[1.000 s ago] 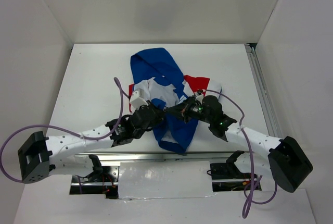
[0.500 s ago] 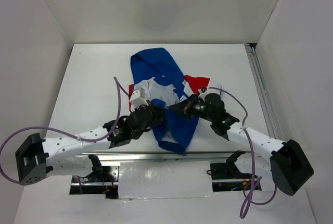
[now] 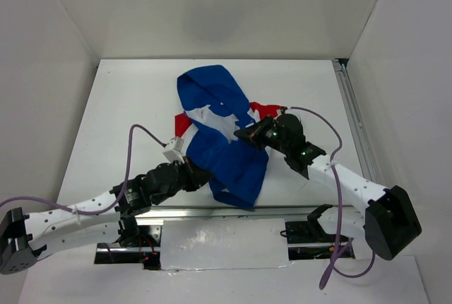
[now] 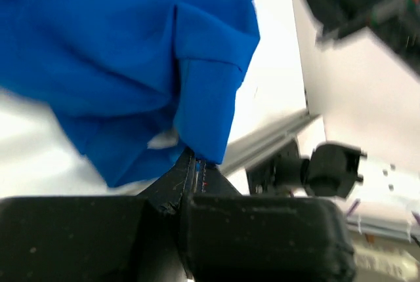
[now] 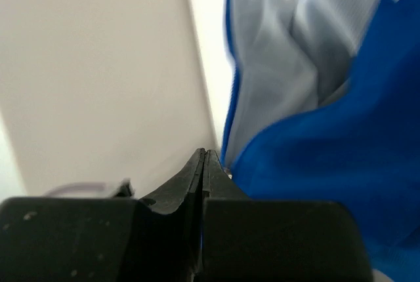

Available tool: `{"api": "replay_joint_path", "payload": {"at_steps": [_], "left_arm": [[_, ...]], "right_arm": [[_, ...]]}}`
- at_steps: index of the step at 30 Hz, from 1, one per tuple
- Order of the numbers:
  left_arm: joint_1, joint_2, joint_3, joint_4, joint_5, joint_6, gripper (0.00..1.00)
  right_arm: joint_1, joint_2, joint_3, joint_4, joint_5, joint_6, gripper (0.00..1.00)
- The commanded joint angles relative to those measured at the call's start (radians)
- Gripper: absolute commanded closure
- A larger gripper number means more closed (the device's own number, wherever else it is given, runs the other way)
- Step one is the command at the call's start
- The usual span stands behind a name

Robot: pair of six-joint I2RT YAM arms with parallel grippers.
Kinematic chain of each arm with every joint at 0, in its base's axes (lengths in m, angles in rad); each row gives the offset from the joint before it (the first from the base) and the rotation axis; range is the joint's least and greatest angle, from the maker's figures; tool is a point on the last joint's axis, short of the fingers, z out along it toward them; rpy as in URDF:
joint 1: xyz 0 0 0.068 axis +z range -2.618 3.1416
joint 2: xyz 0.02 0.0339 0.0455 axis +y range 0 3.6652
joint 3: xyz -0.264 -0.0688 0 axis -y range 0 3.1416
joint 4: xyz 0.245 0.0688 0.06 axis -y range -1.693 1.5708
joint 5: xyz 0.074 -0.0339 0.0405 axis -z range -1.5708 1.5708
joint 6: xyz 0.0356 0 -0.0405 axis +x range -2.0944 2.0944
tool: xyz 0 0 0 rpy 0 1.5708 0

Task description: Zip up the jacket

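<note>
The jacket lies crumpled in the middle of the white table, blue with a patch of pale lining and a red panel. My left gripper is at its lower left edge. In the left wrist view it is shut on a fold of the blue fabric. My right gripper is on the jacket's upper right part. In the right wrist view it is shut at the blue front edge, beside the grey lining.
The white table is boxed in by white walls. A metal rail runs along its right edge and an aluminium bar along the near edge. The left arm's purple cable loops over the table.
My left gripper has drawn back toward the near left with the blue fabric. My right gripper has moved toward the far side. The blue front now covers most of the white lining.
</note>
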Motion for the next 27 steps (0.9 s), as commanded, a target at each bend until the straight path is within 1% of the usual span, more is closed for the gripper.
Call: {"api": "replay_joint_path", "payload": {"at_steps": [1, 2, 3, 4, 7, 8, 9, 10, 11, 12, 14, 15, 16, 17, 18, 19, 20, 21, 22, 23, 24, 25, 26, 27], "left_arm": [[-0.020, -0.077, -0.025, -0.172, 0.127, -0.019, 1.00], [-0.023, -0.098, -0.025, -0.206, 0.131, -0.034, 1.00], [-0.023, -0.155, -0.025, -0.230, 0.132, -0.044, 1.00], [-0.023, -0.181, -0.022, -0.255, 0.132, -0.054, 1.00], [-0.021, -0.280, -0.010, -0.315, 0.100, -0.036, 1.00], [-0.021, -0.301, 0.001, -0.338, 0.068, -0.032, 1.00], [-0.021, -0.322, 0.007, -0.346, 0.054, -0.022, 1.00], [-0.023, -0.327, 0.015, -0.353, 0.042, -0.007, 1.00], [-0.021, -0.324, 0.023, -0.356, 0.028, 0.004, 1.00], [-0.021, -0.315, 0.029, -0.370, 0.025, -0.007, 1.00], [-0.021, -0.288, 0.043, -0.393, 0.039, -0.034, 1.00], [-0.023, -0.260, 0.040, -0.411, 0.057, -0.045, 1.00], [-0.021, -0.246, 0.033, -0.422, 0.072, -0.077, 1.00], [-0.023, -0.229, 0.021, -0.436, 0.086, -0.100, 1.00], [-0.023, -0.197, 0.015, -0.467, 0.121, -0.129, 1.00], [-0.021, -0.176, -0.014, -0.487, 0.163, -0.145, 1.00], [-0.021, -0.175, -0.014, -0.487, 0.163, -0.145, 1.00], [-0.023, -0.168, -0.026, -0.503, 0.196, -0.153, 1.00], [-0.021, -0.169, -0.045, -0.517, 0.209, -0.162, 1.00], [-0.021, -0.175, -0.049, -0.533, 0.220, -0.171, 1.00], [-0.023, -0.181, -0.051, -0.556, 0.242, -0.182, 1.00], [-0.023, -0.188, -0.063, -0.565, 0.253, -0.182, 1.00], [-0.021, -0.201, -0.066, -0.585, 0.263, -0.197, 1.00], [-0.021, -0.208, -0.083, -0.615, 0.275, -0.228, 1.00]], "right_arm": [[-0.031, 0.047, 0.114, 0.007, 0.281, -0.075, 1.00], [-0.035, 0.056, 0.159, -0.021, 0.331, -0.087, 1.00], [-0.040, 0.064, 0.179, -0.020, 0.363, -0.122, 1.00], [-0.060, 0.083, 0.199, -0.020, 0.430, -0.136, 1.00], [-0.095, 0.146, 0.300, -0.033, 0.557, -0.199, 1.00], [-0.107, 0.166, 0.361, -0.043, 0.601, -0.210, 1.00], [-0.123, 0.192, 0.398, -0.055, 0.604, -0.233, 1.00], [-0.158, 0.243, 0.433, -0.099, 0.589, -0.241, 1.00], [-0.170, 0.261, 0.490, -0.113, 0.472, -0.250, 1.00], [-0.175, 0.275, 0.501, -0.100, 0.412, -0.326, 1.00], [-0.151, 0.289, 0.500, -0.096, 0.317, -0.404, 1.00], [-0.143, 0.288, 0.488, -0.087, 0.261, -0.523, 1.00], [-0.138, 0.283, 0.469, -0.052, 0.177, -0.588, 1.00], [-0.135, 0.284, 0.426, -0.032, 0.058, -0.666, 0.96], [-0.133, 0.286, 0.414, -0.043, -0.078, -0.726, 0.88], [-0.129, 0.291, 0.371, -0.035, -0.180, -0.789, 0.81], [-0.123, 0.291, 0.371, -0.035, -0.181, -0.790, 0.81], [-0.109, 0.300, 0.372, -0.097, -0.199, -0.831, 0.78], [-0.086, 0.303, 0.389, -0.143, -0.199, -0.887, 0.77], [-0.010, 0.304, 0.400, -0.192, -0.088, -0.958, 0.73], [0.033, 0.303, 0.405, -0.269, -0.045, -1.003, 0.69], [0.073, 0.304, 0.402, -0.292, -0.009, -1.047, 0.66], [0.130, 0.307, 0.392, -0.303, 0.023, -1.078, 0.59], [0.146, 0.320, 0.382, -0.320, -0.003, -1.095, 0.58]]}}
